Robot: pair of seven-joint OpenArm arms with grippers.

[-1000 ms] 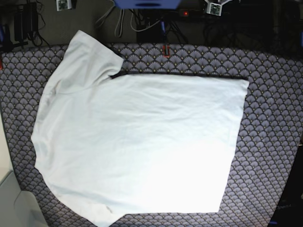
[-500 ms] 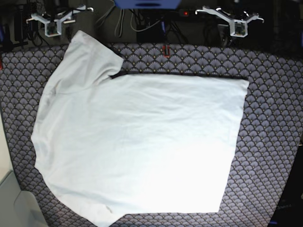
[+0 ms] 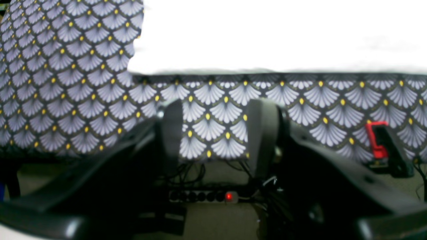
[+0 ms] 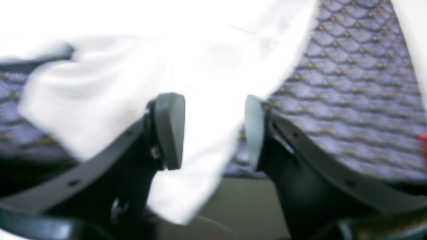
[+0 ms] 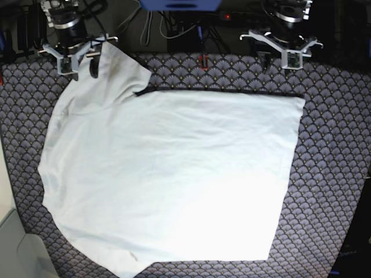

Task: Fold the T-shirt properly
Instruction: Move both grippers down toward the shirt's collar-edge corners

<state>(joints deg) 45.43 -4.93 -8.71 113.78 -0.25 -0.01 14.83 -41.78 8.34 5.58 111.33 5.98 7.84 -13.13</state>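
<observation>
On the patterned cloth (image 5: 336,150), the T-shirt (image 5: 168,174) lies flat; both hands, left (image 5: 280,59) and right (image 5: 81,65), spread at its far edge.

One white T-shirt (image 5: 168,174), two tools, left tool (image 5: 282,55) and right tool (image 5: 79,58), one patterned tablecloth (image 5: 333,150), one red clip (image 3: 375,140)

Left gripper (image 3: 213,133) jaws parted at lower centre, white T-shirt (image 3: 283,36) across top, fan-patterned cloth (image 3: 66,83) beneath, red clip (image 3: 375,140) at right.

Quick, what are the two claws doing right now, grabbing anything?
Left gripper: open, holding nothing, above the patterned tablecloth.
Right gripper: open, fingers either side of the plain white cotton T-shirt sleeve, not gripping.
</observation>
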